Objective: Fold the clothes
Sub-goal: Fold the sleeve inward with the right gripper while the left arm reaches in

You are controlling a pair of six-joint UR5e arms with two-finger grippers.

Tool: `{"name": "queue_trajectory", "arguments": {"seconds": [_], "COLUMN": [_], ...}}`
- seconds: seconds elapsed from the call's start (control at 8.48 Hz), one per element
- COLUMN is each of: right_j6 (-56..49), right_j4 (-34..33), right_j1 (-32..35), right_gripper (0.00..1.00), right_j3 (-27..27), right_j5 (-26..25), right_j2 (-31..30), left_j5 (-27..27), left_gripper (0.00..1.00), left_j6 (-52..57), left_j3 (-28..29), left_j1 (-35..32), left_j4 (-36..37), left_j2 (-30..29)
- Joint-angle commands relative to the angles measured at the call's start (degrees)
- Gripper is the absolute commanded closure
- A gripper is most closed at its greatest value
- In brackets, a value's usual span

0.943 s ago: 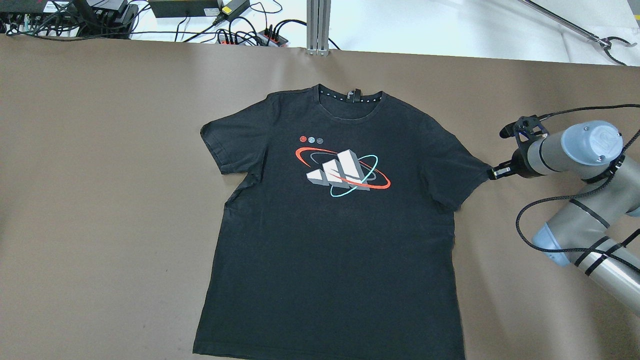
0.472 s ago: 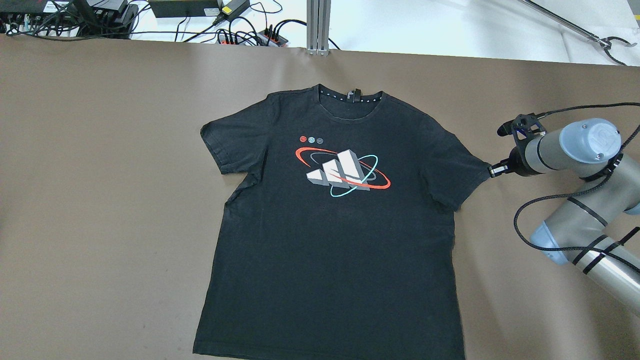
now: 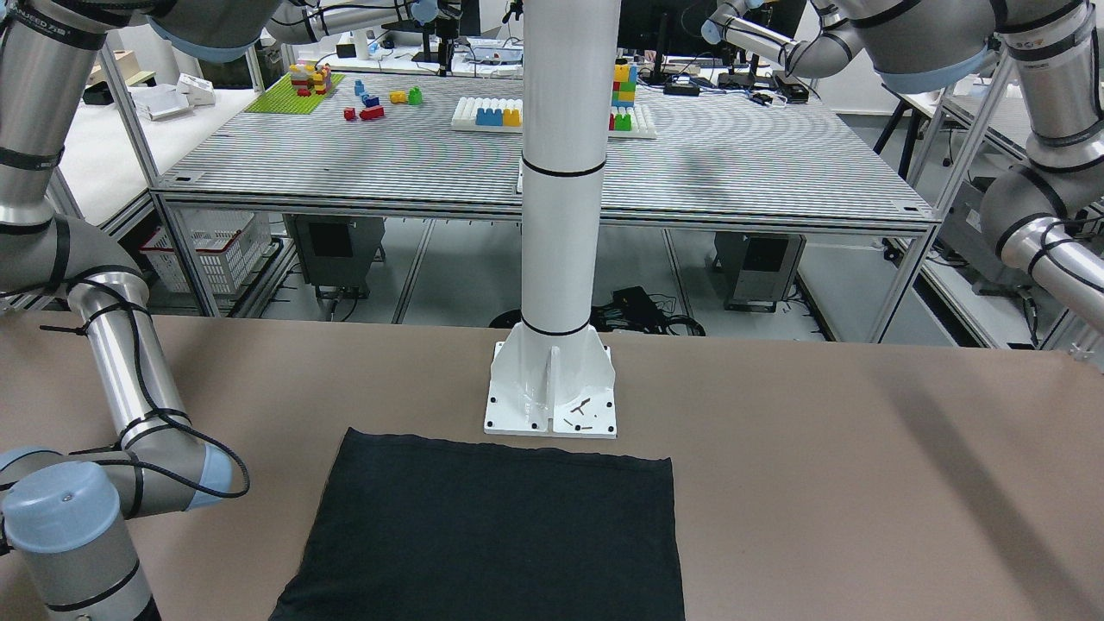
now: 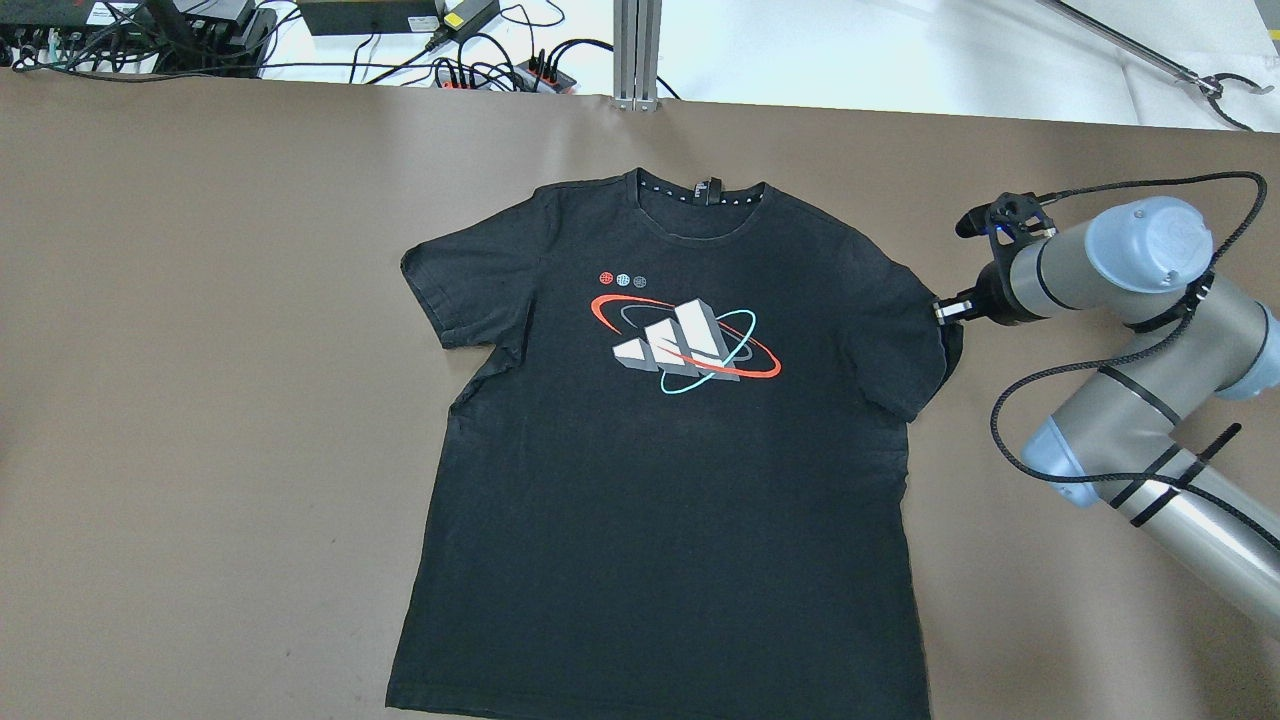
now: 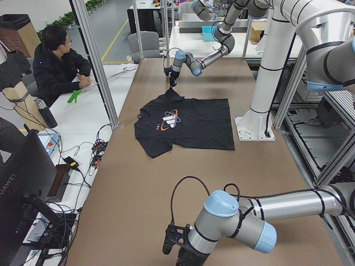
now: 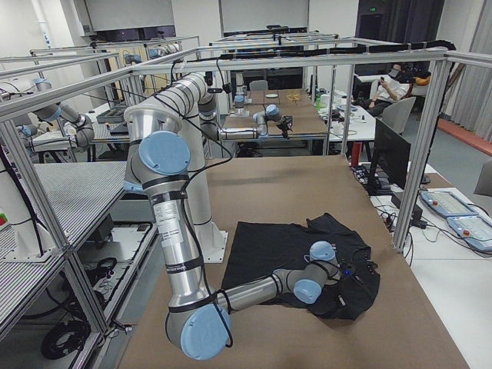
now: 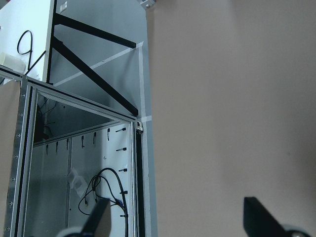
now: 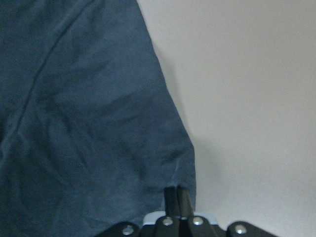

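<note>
Across the table in the front-facing view, the black T-shirt lies flat on the brown table, its hem just short of the white post's base plate. The right arm comes down at the view's left with its elbow bent low over the table. The left arm is raised off at the view's right. Neither gripper shows here. Overhead, the shirt is spread print-up in the middle of the table, collar toward the far edge. The right arm reaches in from the right, forearm low and roughly level, wrist pointed at the shirt. The right gripper is at the tip of the sleeve on that side, and the sleeve end is bunched under it. Exterior left: the near left arm is held high over the bare near end of the table, well apart from the shirt. The far arm's wrist points down at the far sleeve, which peaks up under it. A person sits at a side desk. Exterior right: the near arm is folded low, its wrist over the shirt's near sleeve. Left wrist: the left gripper has its fingers spread wide over bare table at its edge, holding nothing. Right wrist: the fingers are pressed together, clamped on the sleeve's hem corner, dark cloth to the left and bare table to the right.
</note>
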Motion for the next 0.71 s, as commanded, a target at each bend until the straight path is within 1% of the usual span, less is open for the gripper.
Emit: {"name": "queue_trajectory", "arguments": {"seconds": [0.0, 0.12, 0.24, 0.47, 0.59], "right_j6": [6.49, 6.51, 6.42, 6.77, 8.08], "right_j4": [-4.34, -5.50, -5.25, -5.33, -5.33], "right_j1": [-3.55, -4.00, -4.43, -7.76, -7.95], "right_gripper": [1.00, 1.00, 1.00, 1.00, 1.00], "right_j3": [0.00, -1.75, -2.98, -3.87, -3.96], "right_j5": [-0.45, -0.71, -1.67, -5.97, -6.51], "right_j2": [7.98, 9.84, 10.64, 11.97, 11.97], "left_j5": [-0.03, -0.12, -0.12, -0.12, -0.12], "left_gripper": [0.06, 0.06, 0.06, 0.06, 0.06], "left_j6": [0.09, 0.09, 0.09, 0.09, 0.09], "left_j3": [0.17, 0.17, 0.17, 0.09, 0.09], "left_j1": [0.08, 0.08, 0.08, 0.00, 0.08], "left_j4": [0.03, 0.03, -0.06, -0.06, -0.06], "left_j2": [0.00, 0.00, 0.00, 0.00, 0.00]}}
